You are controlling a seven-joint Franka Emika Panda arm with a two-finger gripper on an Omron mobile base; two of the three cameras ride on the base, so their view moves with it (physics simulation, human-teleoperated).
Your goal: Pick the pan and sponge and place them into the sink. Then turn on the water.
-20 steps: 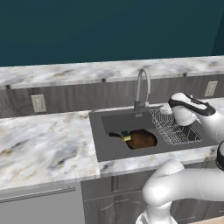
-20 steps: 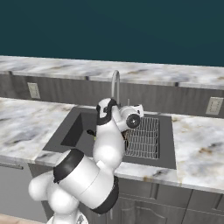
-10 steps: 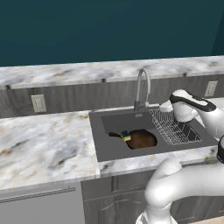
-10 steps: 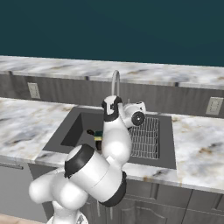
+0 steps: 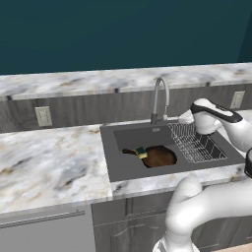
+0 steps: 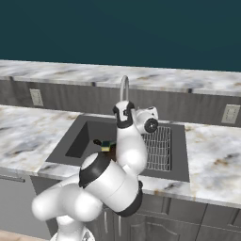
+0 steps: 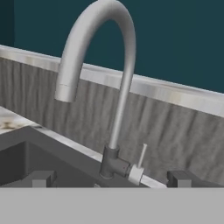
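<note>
The dark-brown pan (image 5: 161,157) lies inside the dark-grey sink (image 5: 110,162), with the green-and-yellow sponge (image 5: 141,152) resting at its left rim by the handle. From the right base, the sponge (image 6: 106,145) peeks out beside the arm. My gripper (image 7: 111,179) is open with nothing between its tips. It faces the base of the curved steel faucet (image 7: 124,65) and its small side lever (image 7: 140,162). The hand (image 5: 189,117) hovers over the rack side of the sink, just right of the faucet (image 5: 160,98). No water falls from the spout.
A wire rack (image 5: 197,142) fills the sink's right part. Marble counter (image 5: 49,167) spreads to the left, with a raised backsplash ledge behind. Wall outlets (image 5: 43,116) (image 5: 237,99) sit on the grey back panel. My white arm (image 6: 127,150) crosses over the basin.
The hand has drifted a little toward the faucet and the back wall. The jaws stay open. Pan and sponge have not moved.
</note>
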